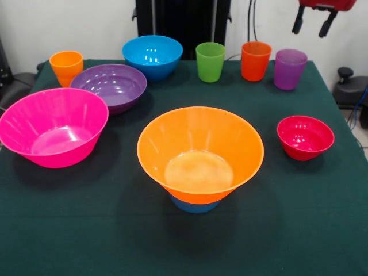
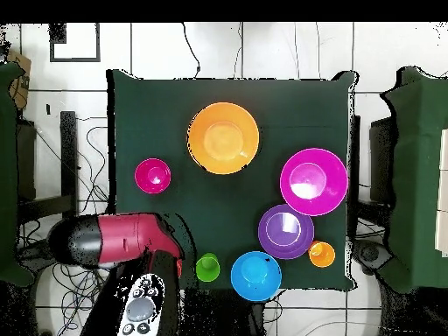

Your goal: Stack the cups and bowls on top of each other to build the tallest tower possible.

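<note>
The tower [image 1: 198, 172] stands near the middle of the green table [image 1: 86, 230]: the large orange bowl [image 1: 200, 150] sits upright on the small light-blue bowl [image 1: 194, 204], of which only a sliver shows under it. No cup is visible inside the orange bowl. Shiny thin plastic like this is likely light, stiff and slippery – best taken by pinching a rim wall, and a wide bowl on a narrow base may tip if nudged.

Along the far edge stand the green cup [image 1: 210, 61], red-orange cup [image 1: 256, 60] and purple cup [image 1: 290, 69], with the small red bowl [image 1: 305, 137] in front of the purple one. To the other side are the medium blue bowl [image 1: 152, 56], medium purple bowl [image 1: 109, 86], yellow-orange cup [image 1: 66, 66] and large pink bowl [image 1: 53, 126].

The gripper [image 1: 313, 24] hangs above the purple cup, fingers spread, holding nothing.

The front view alone shows the fingers and the blue base – overhead, the arm [image 2: 114, 238] covers the red-orange and purple cups and the base is hidden
</note>
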`<state>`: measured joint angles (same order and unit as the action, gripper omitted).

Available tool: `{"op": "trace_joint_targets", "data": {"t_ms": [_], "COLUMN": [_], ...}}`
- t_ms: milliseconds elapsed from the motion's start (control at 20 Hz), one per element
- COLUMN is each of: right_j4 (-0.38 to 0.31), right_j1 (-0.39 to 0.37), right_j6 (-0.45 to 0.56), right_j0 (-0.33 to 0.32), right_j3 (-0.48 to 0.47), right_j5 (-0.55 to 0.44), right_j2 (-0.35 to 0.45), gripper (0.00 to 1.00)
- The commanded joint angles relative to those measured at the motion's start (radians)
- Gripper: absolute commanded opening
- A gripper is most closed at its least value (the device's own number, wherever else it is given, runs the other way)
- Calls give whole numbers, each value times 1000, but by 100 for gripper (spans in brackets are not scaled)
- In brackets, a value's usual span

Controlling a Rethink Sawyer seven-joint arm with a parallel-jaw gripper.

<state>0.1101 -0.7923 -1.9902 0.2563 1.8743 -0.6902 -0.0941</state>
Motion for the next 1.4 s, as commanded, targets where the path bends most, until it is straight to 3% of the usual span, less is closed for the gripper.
{"op": "trace_joint_targets", "data": {"t_ms": [50,650,1400], "right_j4": [9,-7,14], "right_j1": [48,149,203], "right_j6": [-154,-126,-145], "right_j0": [25,-1,15], "right_j3": [91,76,47], "right_j5": [154,283,323], "right_j2": [80,86,94], "gripper": [100,100,100]}}
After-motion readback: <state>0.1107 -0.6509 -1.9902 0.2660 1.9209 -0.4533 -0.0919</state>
